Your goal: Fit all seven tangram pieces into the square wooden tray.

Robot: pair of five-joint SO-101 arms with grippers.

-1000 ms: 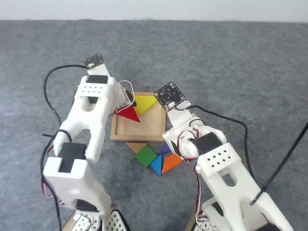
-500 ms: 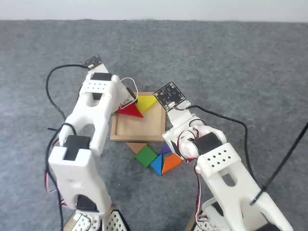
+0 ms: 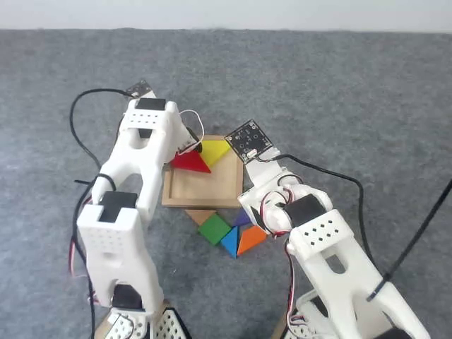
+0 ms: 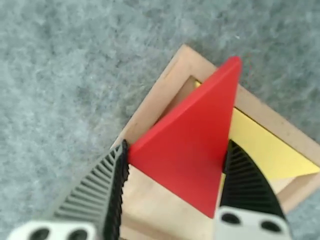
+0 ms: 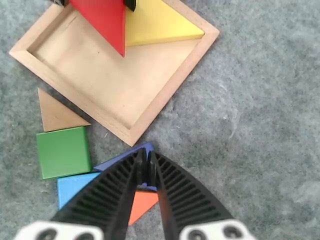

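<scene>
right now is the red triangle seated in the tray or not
Not seated: the left gripper grips the red triangle, its tip over the tray rim.

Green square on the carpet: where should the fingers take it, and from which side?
From above, probably. The green square lies flat, with the plain wooden triangle beside one edge and the blue piece beside the opposite one. Close the fingers on the other two edges: one faces bare carpet, the other a narrow gap.
</scene>
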